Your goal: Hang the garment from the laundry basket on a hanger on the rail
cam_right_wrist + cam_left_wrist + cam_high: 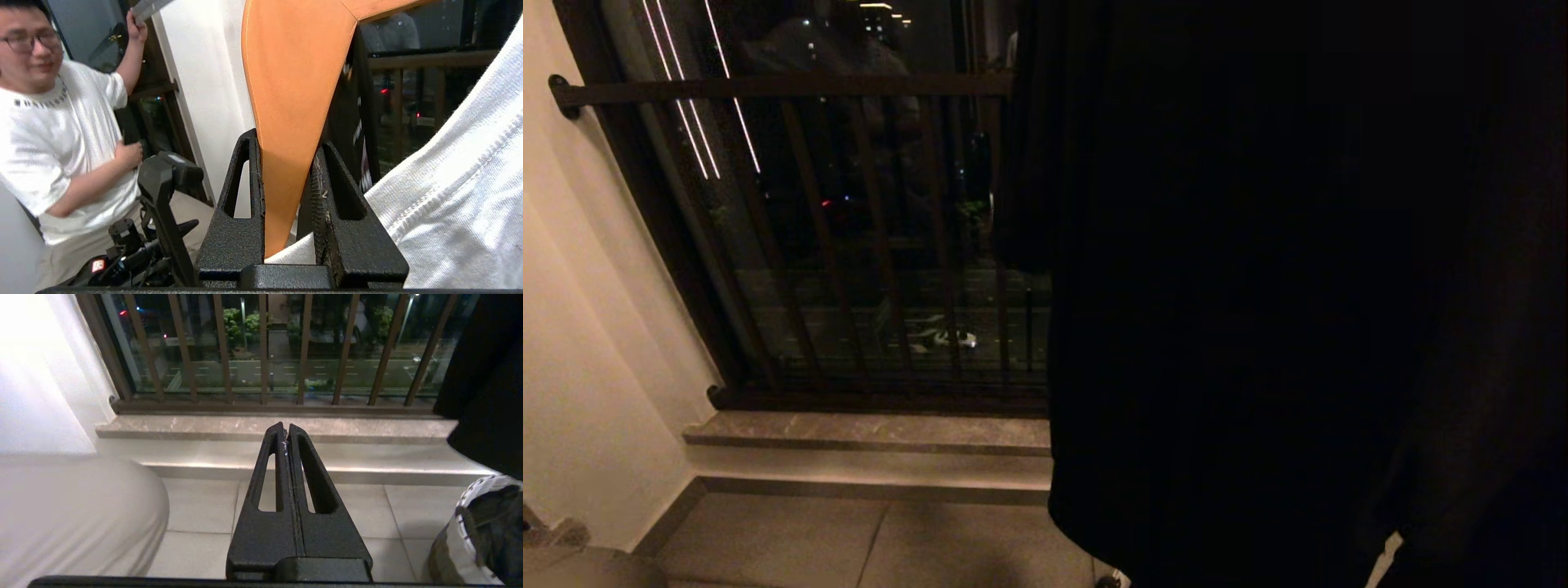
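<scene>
Between the right hand's clenched fingers stands the orange hanger, white garment beside.

The right gripper stood clamped, jaws pinching an orange hanger; the left gripper pointed obliquely downward, jaws pressed together.

Smooth matt orange wood hanger; ribbed white knit cloth; rough black textured hand.

A flat orange wooden hanger stands upright, beside white ribbed garment fabric. The round black-and-white-rimmed laundry basket sits on the floor tiles.
</scene>
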